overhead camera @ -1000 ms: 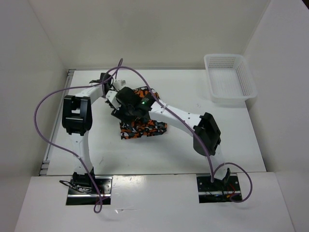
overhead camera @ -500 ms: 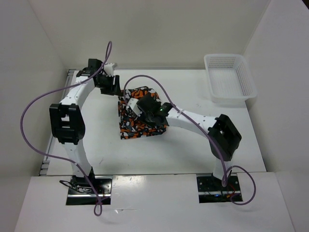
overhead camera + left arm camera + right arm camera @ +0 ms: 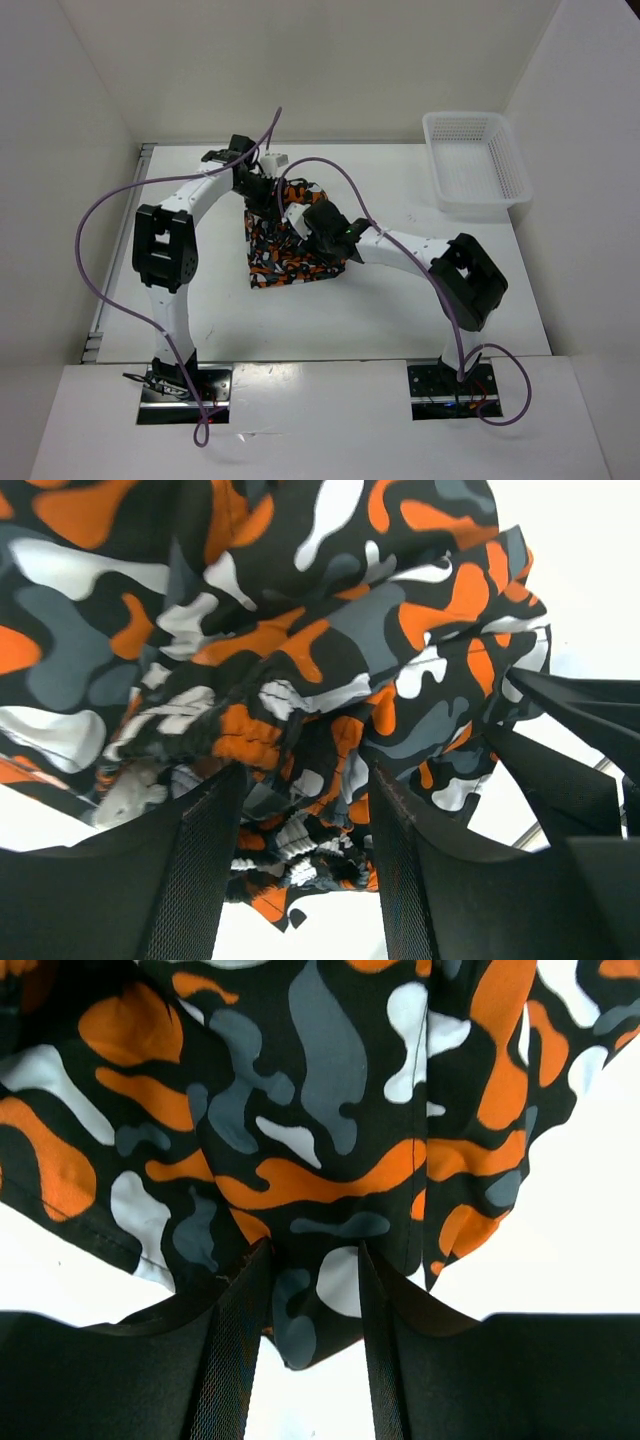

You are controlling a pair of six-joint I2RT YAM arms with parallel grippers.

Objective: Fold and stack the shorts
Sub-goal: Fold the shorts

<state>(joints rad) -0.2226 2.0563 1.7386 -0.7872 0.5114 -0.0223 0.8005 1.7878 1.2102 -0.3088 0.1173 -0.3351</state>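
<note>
White mesh basket [image 3: 478,165] sits far right on table [image 3: 400,310].

One shorts [image 3: 292,268] bundle lying at centre; one basket [image 3: 478,165] sitting at 2 o'clock; left gripper [image 3: 305,780], right gripper [image 3: 308,1260] making two; two cables [image 3: 352,192] trailing.

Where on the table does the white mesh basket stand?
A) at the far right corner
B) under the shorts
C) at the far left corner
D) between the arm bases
A: the top view shows the basket at the far right corner of the table, apart from the shorts.
</note>
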